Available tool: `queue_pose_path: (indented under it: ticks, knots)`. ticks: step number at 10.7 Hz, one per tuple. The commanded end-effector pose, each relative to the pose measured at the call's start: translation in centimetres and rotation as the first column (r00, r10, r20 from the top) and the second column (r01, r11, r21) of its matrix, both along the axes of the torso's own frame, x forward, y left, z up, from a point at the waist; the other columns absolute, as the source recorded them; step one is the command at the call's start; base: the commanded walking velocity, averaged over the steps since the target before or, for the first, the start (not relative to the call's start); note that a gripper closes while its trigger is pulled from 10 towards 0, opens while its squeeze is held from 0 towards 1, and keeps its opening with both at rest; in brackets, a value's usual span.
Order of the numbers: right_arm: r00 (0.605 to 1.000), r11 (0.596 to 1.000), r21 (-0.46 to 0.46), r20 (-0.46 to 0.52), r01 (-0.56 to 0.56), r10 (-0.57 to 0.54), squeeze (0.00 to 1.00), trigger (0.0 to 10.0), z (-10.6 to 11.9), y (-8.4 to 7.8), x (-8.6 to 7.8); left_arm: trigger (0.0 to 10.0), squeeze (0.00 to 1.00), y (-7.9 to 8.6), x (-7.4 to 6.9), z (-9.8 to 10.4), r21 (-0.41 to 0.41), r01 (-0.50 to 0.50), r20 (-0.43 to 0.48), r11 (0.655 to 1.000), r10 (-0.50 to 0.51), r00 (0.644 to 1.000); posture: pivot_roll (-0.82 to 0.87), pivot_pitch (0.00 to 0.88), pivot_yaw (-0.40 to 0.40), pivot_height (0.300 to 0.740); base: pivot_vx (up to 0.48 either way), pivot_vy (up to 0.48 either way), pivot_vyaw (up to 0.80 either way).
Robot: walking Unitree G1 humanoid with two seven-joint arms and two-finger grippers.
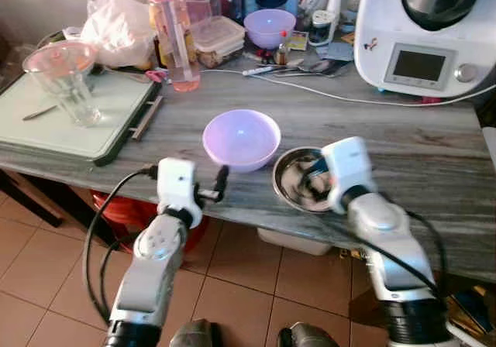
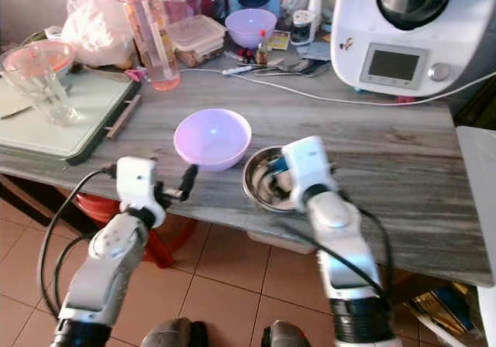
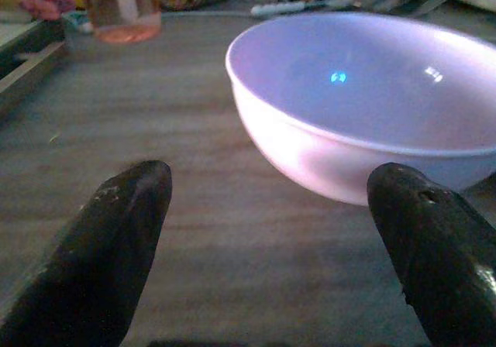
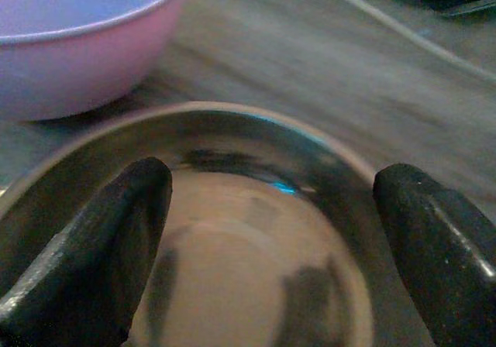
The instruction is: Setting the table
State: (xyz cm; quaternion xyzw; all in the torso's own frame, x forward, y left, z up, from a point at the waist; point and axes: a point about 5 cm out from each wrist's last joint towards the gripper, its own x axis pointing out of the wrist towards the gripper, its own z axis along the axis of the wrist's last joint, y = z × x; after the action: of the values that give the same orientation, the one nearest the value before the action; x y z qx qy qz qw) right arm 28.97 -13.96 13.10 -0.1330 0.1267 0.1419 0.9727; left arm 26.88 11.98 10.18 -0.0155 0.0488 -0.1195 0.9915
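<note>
Bowls upright: lavender bowl (image 1: 241, 138) beside steel bowl (image 1: 298, 179).

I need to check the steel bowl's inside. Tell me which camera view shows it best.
The right wrist view: the steel bowl lies right beneath the open right gripper, its inside bare apart from reflections. In both eye views the right gripper's white housing covers part of it. The left wrist view looks at the pink bowl instead.

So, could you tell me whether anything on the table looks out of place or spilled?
Nothing is spilled or tipped. The pink bowl and steel bowl sit upright near the table's front edge. The one oddity for a table setting: a white cable trails across the tabletop behind them.
</note>
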Motion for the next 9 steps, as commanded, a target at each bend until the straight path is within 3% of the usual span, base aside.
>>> queue_pose_path:
  ticks: [1, 3, 5, 9]
  knots:
    - [1.000, 1.000, 0.009, -0.019, -0.021, 0.021, 0.85, 10.0, 0.1, 0.4, 0.4, 10.0, 0.00, 1.4, -0.4, -0.4, 0.022, -0.036, -0.018, 0.999, 0.036, 0.999, 0.03, 0.101, 0.068, 0.740, 0.000, 0.000, 0.00]
    - [0.993, 0.996, 0.035, -0.082, -0.080, 0.082, 0.81, 10.0, -0.3, 1.1, 0.8, 10.0, 0.00, 3.9, -2.4, -1.5, 0.078, -0.106, -0.054, 0.991, 0.111, 0.992, 0.05, 0.105, 0.053, 0.740, 0.000, 0.000, 0.00]
    - [0.986, 0.991, 0.060, -0.105, -0.121, 0.127, 0.78, 10.0, -0.4, 1.9, 1.2, 10.0, 0.00, 4.8, -4.1, -2.0, 0.093, -0.147, -0.068, 0.985, 0.153, 0.986, 0.07, 0.109, 0.040, 0.740, 0.000, 0.000, 0.00]
    - [0.982, 0.984, 0.105, -0.109, -0.143, 0.155, 0.76, 10.0, -0.3, 2.8, 1.6, 10.0, 0.00, 5.0, -4.2, -1.3, 0.095, -0.157, -0.048, 0.983, 0.162, 0.986, 0.07, 0.114, 0.042, 0.740, 0.000, 0.000, 0.00]
